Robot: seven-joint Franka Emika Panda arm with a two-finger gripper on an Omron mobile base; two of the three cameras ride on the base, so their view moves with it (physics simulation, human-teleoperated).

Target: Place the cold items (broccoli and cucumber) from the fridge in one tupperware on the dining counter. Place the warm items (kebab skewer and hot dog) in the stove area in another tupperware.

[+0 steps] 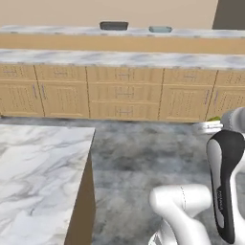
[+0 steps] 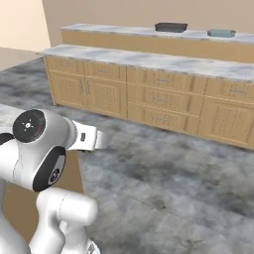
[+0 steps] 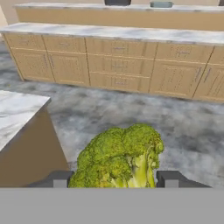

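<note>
So the task looks barely started, as far as these views allow a judgement. In the hand view the broccoli [image 3: 120,157] sits low in the centre of the frame, its green florets wedged between the two dark fingertips [image 3: 57,178] that rise at the bottom edge, so the gripper [image 3: 113,179] is clenched around it and carrying it above the grey floor [image 3: 175,122]. In the left base view a sliver of green shows at the right edge beside the white hand, about mid-height, which fits the same grasp.

Both containers wait far off on the raised dining counter [image 1: 57,30] along the top of the frames: a dark tupperware [image 1: 114,25] near the upper centre of the left base view and a paler blue-grey tupperware [image 1: 160,29] just to its right. From here neither can be seen into, so whether anything already lies in them cannot be told. A run of wooden cabinets [image 1: 124,93] stands in front of that counter, across the middle of the frame, and a marble-topped island [image 1: 38,172] fills the lower left.

My reading: one cold item is in hand but not yet delivered. Still ahead are carrying it across to a container, fetching the cucumber, then the kebab skewer and hot dog for the other container.
</note>
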